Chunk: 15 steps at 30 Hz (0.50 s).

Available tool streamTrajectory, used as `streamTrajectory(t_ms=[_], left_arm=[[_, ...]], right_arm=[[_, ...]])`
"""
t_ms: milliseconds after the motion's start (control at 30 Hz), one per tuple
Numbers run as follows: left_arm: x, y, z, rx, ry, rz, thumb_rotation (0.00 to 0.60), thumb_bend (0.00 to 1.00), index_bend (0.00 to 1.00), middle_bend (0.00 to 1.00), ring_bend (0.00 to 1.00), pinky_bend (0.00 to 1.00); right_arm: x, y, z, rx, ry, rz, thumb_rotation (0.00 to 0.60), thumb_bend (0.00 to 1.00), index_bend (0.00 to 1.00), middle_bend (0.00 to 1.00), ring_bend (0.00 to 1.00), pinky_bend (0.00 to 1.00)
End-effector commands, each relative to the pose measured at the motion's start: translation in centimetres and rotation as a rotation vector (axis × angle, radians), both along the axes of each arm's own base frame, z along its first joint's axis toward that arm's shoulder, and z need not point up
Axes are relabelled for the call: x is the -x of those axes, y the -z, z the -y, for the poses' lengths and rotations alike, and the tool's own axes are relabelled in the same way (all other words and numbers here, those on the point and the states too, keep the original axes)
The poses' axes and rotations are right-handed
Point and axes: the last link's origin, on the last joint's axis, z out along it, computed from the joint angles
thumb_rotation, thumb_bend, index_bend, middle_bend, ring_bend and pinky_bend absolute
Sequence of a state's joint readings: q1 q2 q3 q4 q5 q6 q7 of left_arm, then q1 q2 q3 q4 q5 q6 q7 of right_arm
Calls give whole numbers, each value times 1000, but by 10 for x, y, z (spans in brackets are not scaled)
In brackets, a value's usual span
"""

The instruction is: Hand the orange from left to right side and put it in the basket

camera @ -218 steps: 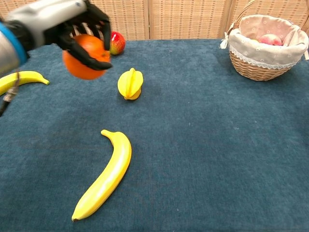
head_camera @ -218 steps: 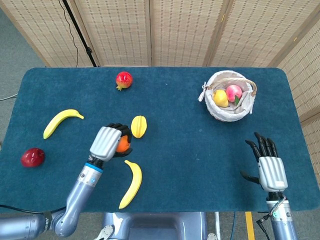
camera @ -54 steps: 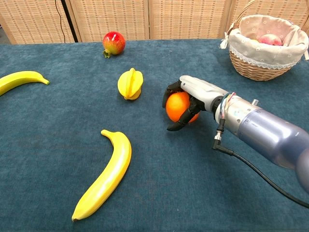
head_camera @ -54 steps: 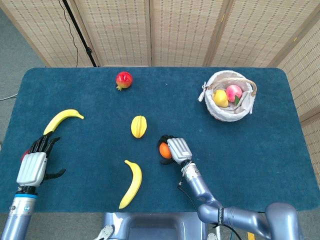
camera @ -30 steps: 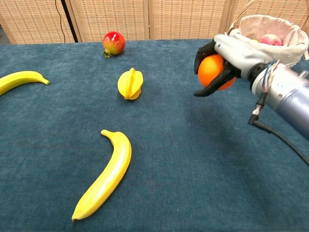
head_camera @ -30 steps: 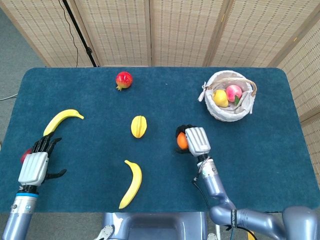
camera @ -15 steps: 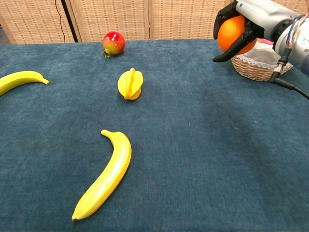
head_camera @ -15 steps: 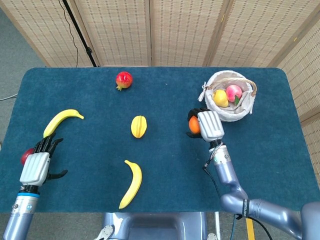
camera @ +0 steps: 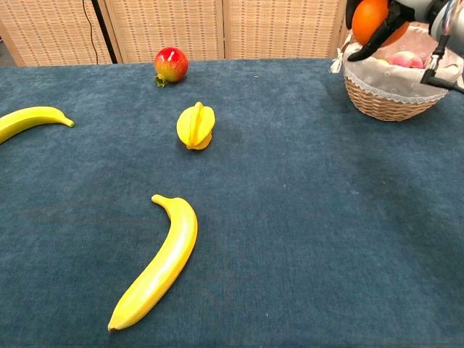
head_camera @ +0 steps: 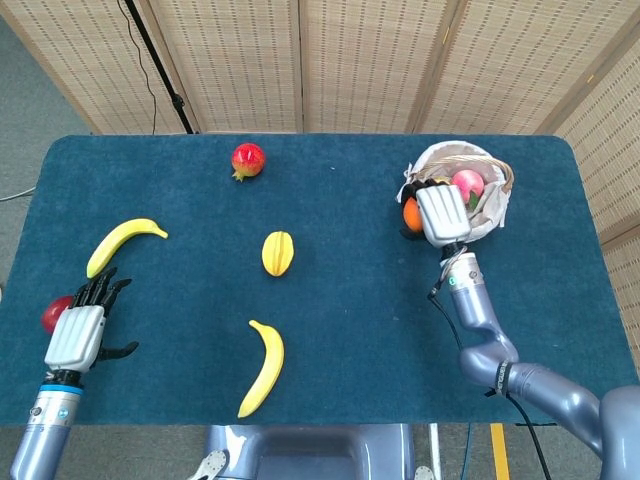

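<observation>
Orange (head_camera: 410, 214) in its grip, the right hand (head_camera: 440, 213) has swung up from mid-worktop to the upper right of the frame. In the head view it now sits against the near-left rim of the basket (head_camera: 497, 213), fingers wrapped around the fruit. In the chest view the orange (camera: 370, 19) hangs at the top right corner, above the basket's lace edge (camera: 384, 88), with dark fingers (camera: 366, 49) curled under it.

That shift matters: the handover is done and the carry is almost over. The fruit looks to be at the rim, not yet inside. I judge the hand needs a little more travel over the opening before it lets go, since a release here might drop the orange on the rim and send it rolling off.

Inside the basket a pink fruit (head_camera: 467, 184) shows; anything else is hidden behind the hand.

Down at the lower left, the left hand (head_camera: 76, 334) is now still, fingers spread and empty, beside a red fruit (head_camera: 53, 313). Two bananas (head_camera: 262, 369), a yellow starfruit (head_camera: 278, 253) and a pomegranate (head_camera: 247, 160) lie on the blue worktop (head_camera: 350, 300) where they were.
</observation>
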<state>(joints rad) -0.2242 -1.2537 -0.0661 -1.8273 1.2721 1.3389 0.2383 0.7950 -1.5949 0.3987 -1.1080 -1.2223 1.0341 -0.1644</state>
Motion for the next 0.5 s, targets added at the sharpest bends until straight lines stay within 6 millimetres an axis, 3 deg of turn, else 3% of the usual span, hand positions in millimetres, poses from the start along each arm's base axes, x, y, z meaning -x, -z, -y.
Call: streamTrajectory(t_ms=[33,400,500], left_arm=[[0,0,0,1,-1,3,600,108,158,36,15,92],[0,-1,1,10,2,16,600,108,158,36,15,92],[-1,0,2,15,4,17,600,108,158,36,15,92]], right_arm=[[-1,-10,7,28,-32,-30,600,72,747,655,690,746],[27,-24,15,102,-67,-115,600,72,749,654,652,689],[38,-24,15,106,-50,-112,600,72,732,613,577,556]])
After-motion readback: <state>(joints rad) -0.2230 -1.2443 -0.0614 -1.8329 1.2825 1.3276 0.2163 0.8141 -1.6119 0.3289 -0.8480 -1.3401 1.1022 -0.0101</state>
